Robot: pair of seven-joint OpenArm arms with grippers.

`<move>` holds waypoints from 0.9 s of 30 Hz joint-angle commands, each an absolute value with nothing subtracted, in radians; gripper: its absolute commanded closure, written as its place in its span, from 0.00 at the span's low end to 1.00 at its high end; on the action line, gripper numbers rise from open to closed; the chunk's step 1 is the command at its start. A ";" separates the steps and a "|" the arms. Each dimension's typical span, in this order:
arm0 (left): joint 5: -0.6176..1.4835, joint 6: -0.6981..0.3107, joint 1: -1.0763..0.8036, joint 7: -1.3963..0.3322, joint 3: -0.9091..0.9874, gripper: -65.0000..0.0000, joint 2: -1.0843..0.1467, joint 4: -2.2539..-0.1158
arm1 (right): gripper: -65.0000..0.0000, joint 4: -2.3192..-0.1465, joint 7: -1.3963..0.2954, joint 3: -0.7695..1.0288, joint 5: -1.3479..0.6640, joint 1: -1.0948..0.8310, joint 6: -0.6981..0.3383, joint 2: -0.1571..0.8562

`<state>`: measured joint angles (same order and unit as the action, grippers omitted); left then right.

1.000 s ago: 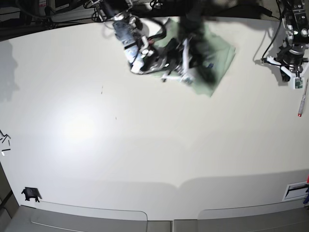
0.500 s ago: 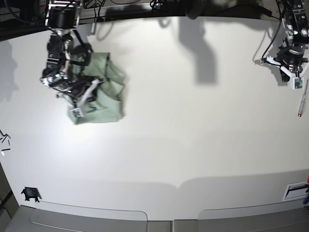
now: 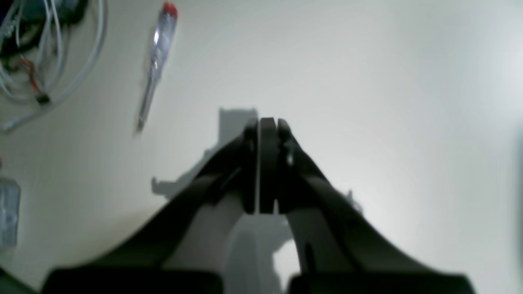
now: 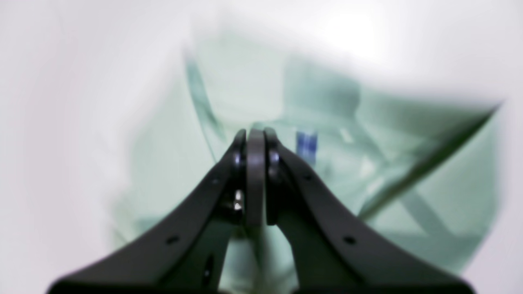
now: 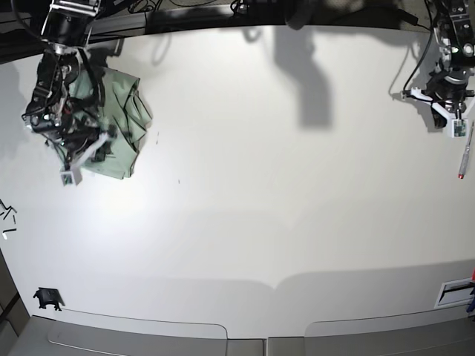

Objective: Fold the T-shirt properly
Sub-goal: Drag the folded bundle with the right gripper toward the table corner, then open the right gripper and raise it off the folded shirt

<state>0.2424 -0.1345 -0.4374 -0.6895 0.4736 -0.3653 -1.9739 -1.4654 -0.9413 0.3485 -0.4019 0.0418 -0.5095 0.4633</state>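
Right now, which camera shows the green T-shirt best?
The base view: the bunched T-shirt, partly hidden by the right gripper, lies sharp at the table's far left corner. The right wrist view shows it close but blurry behind the right gripper. The left wrist view shows none.

Mint-green T-shirt [image 5: 119, 126] lies bunched at table's far-left corner.

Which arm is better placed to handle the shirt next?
Right. Its tool is directly over the T-shirt at the table's far corner; the left tool sits across the table beside a screwdriver, with no cloth nearby.
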 commanded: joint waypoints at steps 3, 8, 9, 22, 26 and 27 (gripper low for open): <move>0.244 -0.130 -0.435 -0.654 0.484 1.00 -0.380 -1.996 | 1.00 -1.594 -0.925 0.354 -0.486 0.107 -0.509 0.488; 0.245 -0.130 -0.453 -0.707 0.484 1.00 -0.380 -2.067 | 1.00 -1.740 -0.986 0.354 -0.553 0.109 -0.521 0.483; 0.244 -0.131 -0.470 -0.710 0.484 1.00 -0.380 -2.095 | 1.00 -1.754 -1.006 0.354 -0.565 0.097 -0.525 0.479; 0.262 -0.154 -0.874 -0.829 0.484 1.00 -0.377 -2.356 | 1.00 -2.046 -1.362 0.365 -0.894 -0.355 -0.698 0.479; 0.299 -0.154 -0.987 -0.974 0.484 1.00 -0.377 -2.356 | 1.00 -2.140 -1.396 0.371 -1.051 -0.523 -0.698 0.483; 0.317 -0.154 -1.018 -1.006 0.484 1.00 -0.377 -2.356 | 1.00 -2.154 -1.396 0.374 -1.088 -0.566 -0.698 0.482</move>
<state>0.3206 -0.1585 -1.0080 -1.0210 0.4774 -0.3702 -2.3409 -2.1395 -1.4055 0.3656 -1.0756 -0.5671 -0.6933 0.4679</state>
